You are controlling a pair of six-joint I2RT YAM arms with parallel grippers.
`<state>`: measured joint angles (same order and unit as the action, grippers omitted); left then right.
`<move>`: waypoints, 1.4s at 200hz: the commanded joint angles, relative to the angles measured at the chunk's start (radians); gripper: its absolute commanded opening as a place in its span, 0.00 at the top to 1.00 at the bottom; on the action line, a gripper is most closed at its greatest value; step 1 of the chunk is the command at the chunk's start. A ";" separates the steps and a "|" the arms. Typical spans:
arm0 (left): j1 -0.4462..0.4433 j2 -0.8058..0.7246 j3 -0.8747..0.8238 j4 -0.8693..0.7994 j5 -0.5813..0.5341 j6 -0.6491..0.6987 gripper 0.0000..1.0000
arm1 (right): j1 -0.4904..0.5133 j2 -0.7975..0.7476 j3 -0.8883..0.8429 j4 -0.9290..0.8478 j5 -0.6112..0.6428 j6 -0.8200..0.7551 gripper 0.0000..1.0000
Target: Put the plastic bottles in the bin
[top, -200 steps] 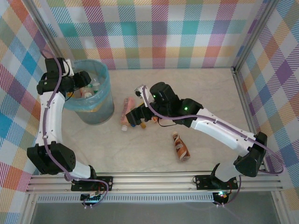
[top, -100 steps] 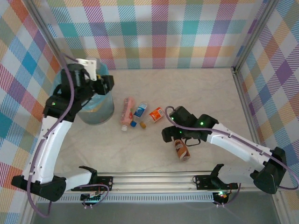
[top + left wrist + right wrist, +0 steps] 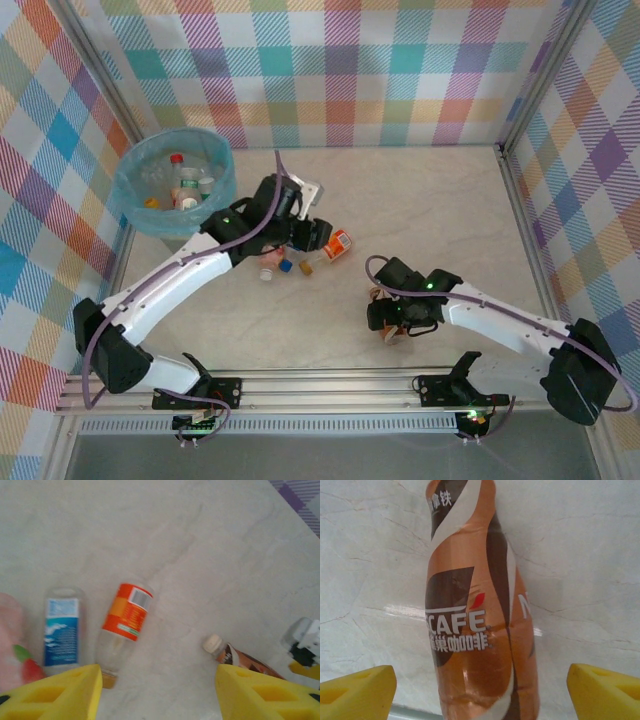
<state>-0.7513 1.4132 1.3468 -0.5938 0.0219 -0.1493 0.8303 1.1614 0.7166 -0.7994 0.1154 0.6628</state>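
While the right gripper [image 3: 480, 690] straddles, jaws spread, the brown-sleeved plastic coffee bottle [image 3: 470, 620] lying flat at near centre-right, and the left gripper [image 3: 160, 692], jaws likewise spread, hovers by the orange-labelled clear plastic bottle [image 3: 125, 622], lower squarely and close across the body, as it can roll.

Top external: fixed high behind the arm bases, looks steeply down, far off, takes in the whole desk [image 3: 420, 200] and bin [image 3: 175, 185]. Left wrist: mid height, faces down at the desk past yellow tips of left tool [image 3: 157, 692], orange-label bottle [image 3: 125, 622] near centre. Right wrist: very close, low over the desk, right tool [image 3: 480, 690] tips at bottom corners, brown coffee bottle [image 3: 470, 620] dead centre. Both wrist views share the brown coffee bottle, lower right in left wrist
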 commanded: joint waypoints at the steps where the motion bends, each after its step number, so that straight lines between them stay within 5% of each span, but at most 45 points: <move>1: -0.025 0.027 -0.044 0.064 0.042 -0.134 0.38 | -0.005 0.049 -0.029 0.075 -0.044 0.027 0.14; 80: -0.023 0.102 0.034 -0.077 -0.047 -0.204 0.35 | -0.005 0.114 -0.025 0.103 -0.055 -0.007 0.46; 123: 0.018 0.109 0.133 -0.121 0.042 -0.246 0.35 | -0.005 -0.053 0.018 0.108 -0.044 -0.089 0.46; 203: 0.080 0.133 0.345 -0.148 0.483 -0.304 0.38 | -0.005 -0.206 0.196 0.344 -0.203 -0.308 0.44; 280: 0.075 0.119 0.298 -0.140 0.557 -0.309 0.50 | -0.003 -0.218 0.216 0.387 -0.287 -0.279 0.45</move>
<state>-0.6659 1.5318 1.6672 -0.7116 0.5007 -0.4522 0.8303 0.9619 0.9115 -0.4717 -0.1284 0.3874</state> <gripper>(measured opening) 0.510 0.554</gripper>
